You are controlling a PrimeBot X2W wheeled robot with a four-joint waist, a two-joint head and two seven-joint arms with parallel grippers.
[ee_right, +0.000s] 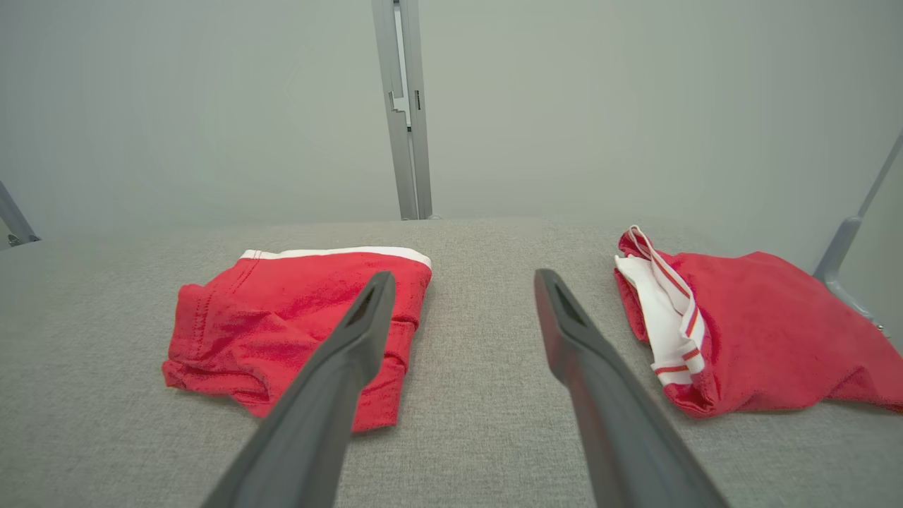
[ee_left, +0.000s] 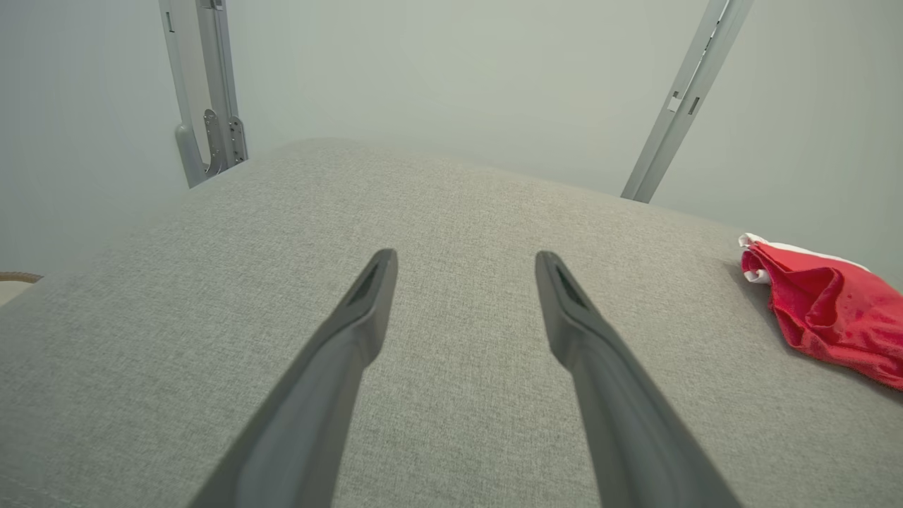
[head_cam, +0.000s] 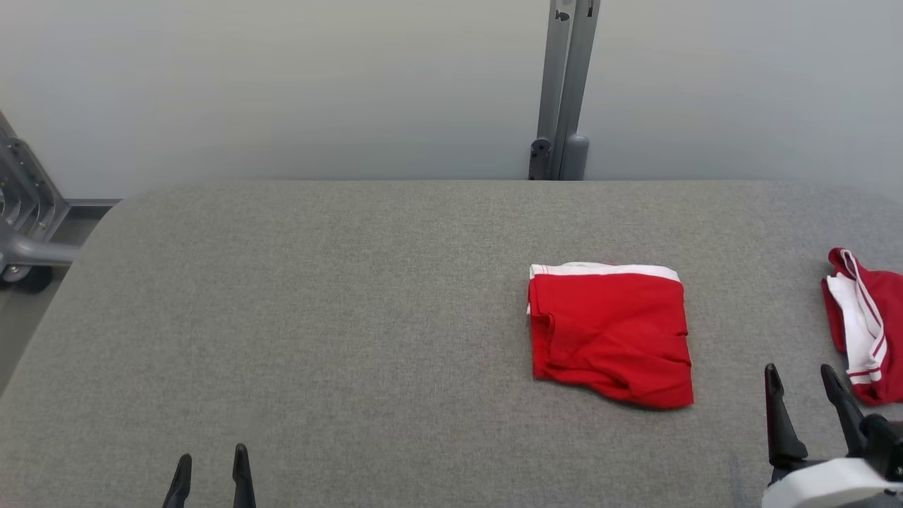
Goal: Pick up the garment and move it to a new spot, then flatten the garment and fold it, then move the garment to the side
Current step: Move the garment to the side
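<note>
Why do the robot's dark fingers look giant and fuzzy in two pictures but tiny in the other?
Left wrist view: the camera sits right behind the left gripper, so its wide lens stretches the fingers and blurs their near ends; right wrist view: same for the right gripper; head view: the camera is farther off, so both grippers look small and crisp.

No legible text, label, brand or number, even on the folded garment (head_cam: 610, 339).

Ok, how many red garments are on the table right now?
2. The folded garment lies right of centre on the table; the bunched garment lies at its far right edge. Others may sit outside the views.
</note>
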